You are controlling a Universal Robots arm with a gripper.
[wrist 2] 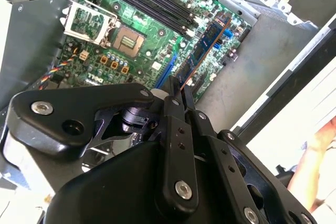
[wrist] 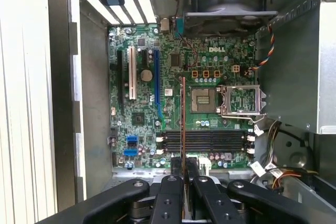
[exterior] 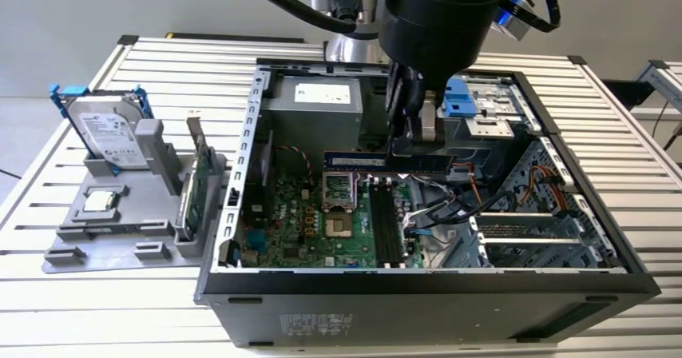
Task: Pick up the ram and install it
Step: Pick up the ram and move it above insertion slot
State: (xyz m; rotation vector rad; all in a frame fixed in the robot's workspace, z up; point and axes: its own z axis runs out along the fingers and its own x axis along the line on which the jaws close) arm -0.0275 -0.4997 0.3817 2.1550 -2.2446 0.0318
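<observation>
Slatted table (exterior: 160, 62) underneath, you are holding the ram (exterior: 362, 161) with the gripper (exterior: 410, 150) pinching it between its fingers, above the memory slots (exterior: 386, 226) and crosswise to them (to my eye, turning it parallel to one slot and keeping it upright matters most).

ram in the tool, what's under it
The green motherboard with its empty black memory slots, not touching the ram. The strip of board right behind the ram is covered.

White logo (wrist: 218, 49) on motherboard (wrist: 168, 56)
</observation>
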